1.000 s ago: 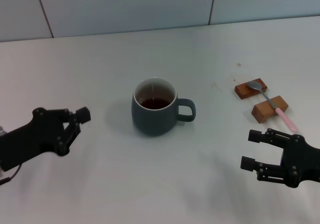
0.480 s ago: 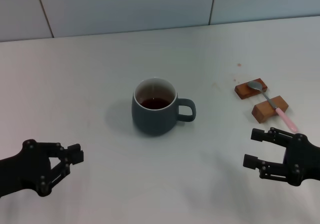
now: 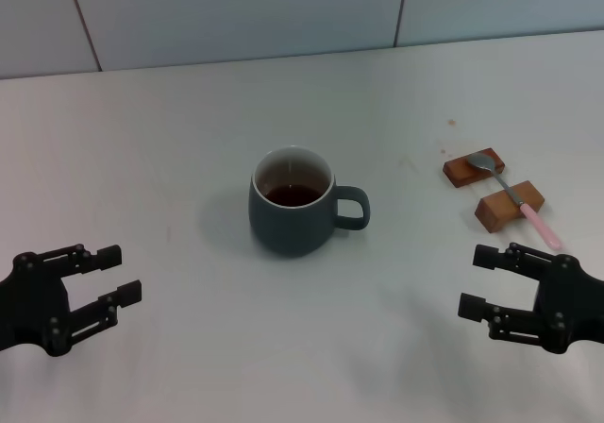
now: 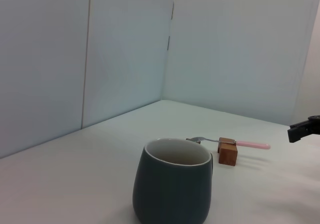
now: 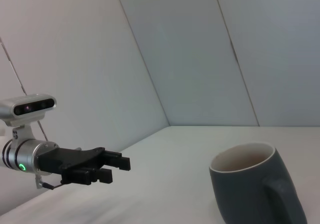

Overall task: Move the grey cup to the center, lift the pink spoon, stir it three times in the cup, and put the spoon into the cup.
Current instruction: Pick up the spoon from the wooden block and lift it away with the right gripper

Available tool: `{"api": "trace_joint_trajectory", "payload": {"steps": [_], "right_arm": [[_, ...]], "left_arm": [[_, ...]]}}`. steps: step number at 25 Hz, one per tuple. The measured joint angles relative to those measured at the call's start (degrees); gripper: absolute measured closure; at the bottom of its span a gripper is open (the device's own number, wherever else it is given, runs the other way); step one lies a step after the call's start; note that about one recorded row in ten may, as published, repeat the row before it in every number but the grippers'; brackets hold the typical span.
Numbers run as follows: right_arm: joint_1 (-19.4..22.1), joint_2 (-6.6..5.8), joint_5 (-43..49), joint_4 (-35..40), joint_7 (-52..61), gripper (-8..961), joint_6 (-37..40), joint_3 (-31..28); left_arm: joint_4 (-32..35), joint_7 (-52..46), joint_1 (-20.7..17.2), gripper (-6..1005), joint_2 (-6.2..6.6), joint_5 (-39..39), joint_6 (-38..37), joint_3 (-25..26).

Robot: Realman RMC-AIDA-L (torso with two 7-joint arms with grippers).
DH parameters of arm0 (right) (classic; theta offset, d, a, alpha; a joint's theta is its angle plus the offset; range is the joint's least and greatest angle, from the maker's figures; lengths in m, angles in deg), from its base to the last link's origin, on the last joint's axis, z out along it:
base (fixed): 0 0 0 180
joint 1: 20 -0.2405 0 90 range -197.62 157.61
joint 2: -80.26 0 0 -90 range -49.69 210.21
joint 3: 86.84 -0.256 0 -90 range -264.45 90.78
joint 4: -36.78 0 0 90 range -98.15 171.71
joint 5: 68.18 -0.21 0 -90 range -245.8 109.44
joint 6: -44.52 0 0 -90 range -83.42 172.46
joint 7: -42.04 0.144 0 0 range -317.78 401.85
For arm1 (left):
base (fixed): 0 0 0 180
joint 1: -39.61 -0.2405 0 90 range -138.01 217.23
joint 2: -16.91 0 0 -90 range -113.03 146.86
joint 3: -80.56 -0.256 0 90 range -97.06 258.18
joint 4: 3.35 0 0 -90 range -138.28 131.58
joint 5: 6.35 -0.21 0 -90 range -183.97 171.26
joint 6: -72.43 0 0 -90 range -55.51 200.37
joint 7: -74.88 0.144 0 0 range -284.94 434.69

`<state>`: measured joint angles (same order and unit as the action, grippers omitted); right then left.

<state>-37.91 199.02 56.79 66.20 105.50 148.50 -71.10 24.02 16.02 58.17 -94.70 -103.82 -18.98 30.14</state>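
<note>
The grey cup (image 3: 293, 206) stands upright in the middle of the table with dark liquid inside and its handle pointing right; it also shows in the left wrist view (image 4: 172, 186) and the right wrist view (image 5: 257, 186). The pink spoon (image 3: 514, 199) lies across two brown wooden blocks at the right, bowl on the far block, pink handle toward me; it shows in the left wrist view (image 4: 240, 144) too. My left gripper (image 3: 118, 274) is open and empty at the front left. My right gripper (image 3: 477, 281) is open and empty at the front right, just in front of the spoon.
Two brown wooden blocks (image 3: 473, 168) (image 3: 508, 208) hold up the spoon. A tiled wall (image 3: 283, 12) runs along the far edge of the white table (image 3: 189, 140). My left gripper also shows in the right wrist view (image 5: 107, 166).
My left gripper has drawn back from beside the cup toward the front left edge and now sits lower, with its fingers apart. The right gripper, cup and spoon have barely moved.
</note>
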Motion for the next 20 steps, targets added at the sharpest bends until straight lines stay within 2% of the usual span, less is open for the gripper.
{"api": "trace_joint_trajectory", "payload": {"steps": [9,11,16,18,20], "right_arm": [[1.32,0.05,-2.84,-4.54,-0.26,135,0.24,-1.93],[1.96,0.06,-4.10,-7.01,-0.30,135,0.76,-3.46],[4.61,0.11,-5.03,-14.64,-0.13,135,1.34,-11.28],[6.55,0.11,-5.07,-19.38,2.12,135,2.16,-18.10],[6.99,0.11,-5.08,-20.33,3.59,135,2.53,-19.74]], "left_arm": [[0.53,0.37,0.01,327,0.00,0.09,-0.37,-0.06],[0.76,0.47,-0.02,185,-0.20,0.15,-0.42,0.22],[0.74,0.41,0.23,185,-0.39,0.10,-0.37,0.96],[0.73,0.51,0.31,185,-0.51,0.31,-0.29,1.08],[0.74,0.51,0.34,185,-0.55,0.33,-0.29,1.09]]}}
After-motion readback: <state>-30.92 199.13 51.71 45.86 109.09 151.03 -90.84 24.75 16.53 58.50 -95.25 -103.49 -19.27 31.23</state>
